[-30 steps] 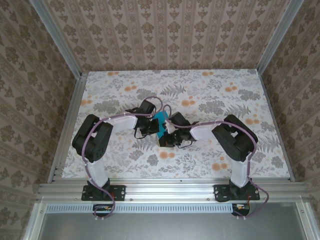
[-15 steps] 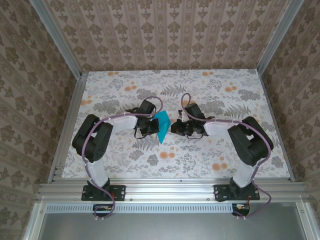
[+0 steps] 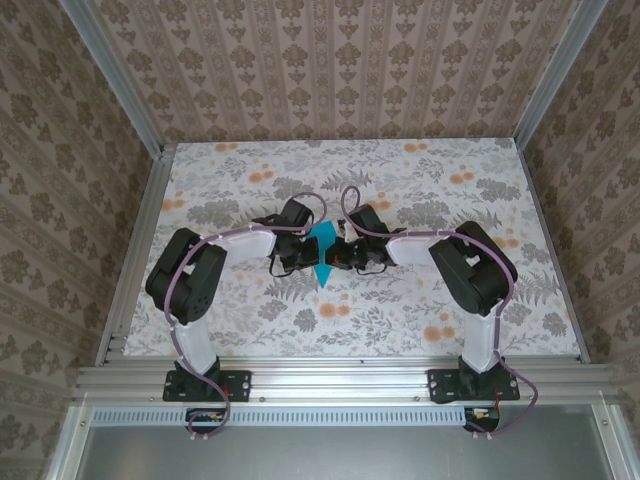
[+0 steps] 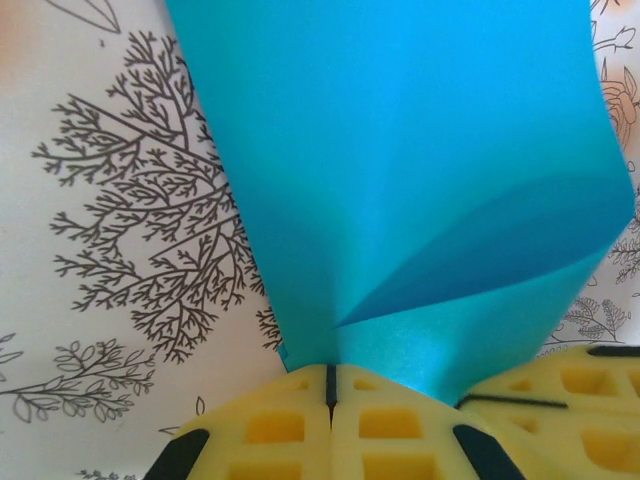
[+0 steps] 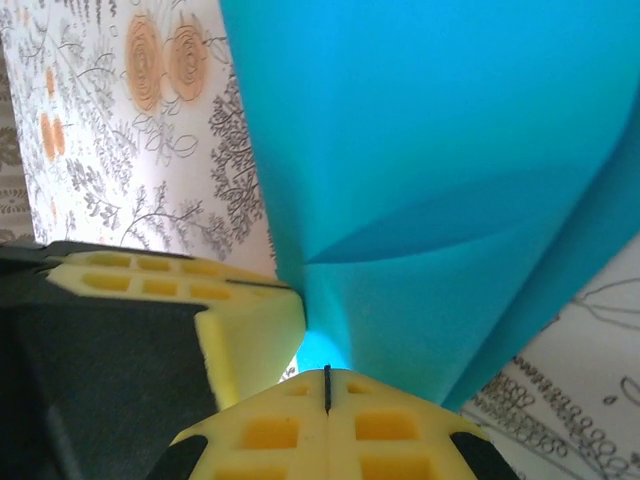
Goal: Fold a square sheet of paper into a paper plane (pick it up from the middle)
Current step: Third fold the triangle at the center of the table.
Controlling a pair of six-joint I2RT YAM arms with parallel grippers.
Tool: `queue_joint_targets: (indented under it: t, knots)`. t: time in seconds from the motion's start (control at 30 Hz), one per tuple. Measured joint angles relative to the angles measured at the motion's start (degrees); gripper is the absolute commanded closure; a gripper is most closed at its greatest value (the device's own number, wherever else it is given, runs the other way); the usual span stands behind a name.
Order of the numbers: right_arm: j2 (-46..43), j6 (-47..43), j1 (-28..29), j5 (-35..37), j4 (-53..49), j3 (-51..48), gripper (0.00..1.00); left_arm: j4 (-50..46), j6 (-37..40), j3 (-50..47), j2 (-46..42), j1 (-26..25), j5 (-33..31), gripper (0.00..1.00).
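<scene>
Right claw (image 5: 327,388) just came back and clamped onto the square sheet of paper (image 3: 322,247), right beside the left claw (image 4: 330,385) already pinching it. Probably next crease time.

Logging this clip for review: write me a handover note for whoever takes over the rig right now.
Left hand: shut on the sheet of paper, pinching it at one end.
Right hand: shut on the same sheet, close beside the left hand.
Paper: teal, held between both hands over the middle of the table, with a pointed end towards the arm bases.
Done: the sheet is picked up, and its layers overlap, so at least one fold seems to be in.
Left: the remaining folds. It is not a plane yet.
</scene>
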Motion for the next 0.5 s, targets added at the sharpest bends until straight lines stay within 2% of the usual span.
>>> queue_joint_targets:
  t: [0.3,0.5]
  knots:
    - [1.0,3.0,-0.3,4.9,-2.4,1.3,0.94,-0.7,0.9,0.4,0.2,-0.2,-0.4,1.00]
    - [1.3,6.0,-1.0,5.0,-2.7,2.0,0.91,-0.8,1.5,0.7,0.4,-0.2,-0.4,1.00]
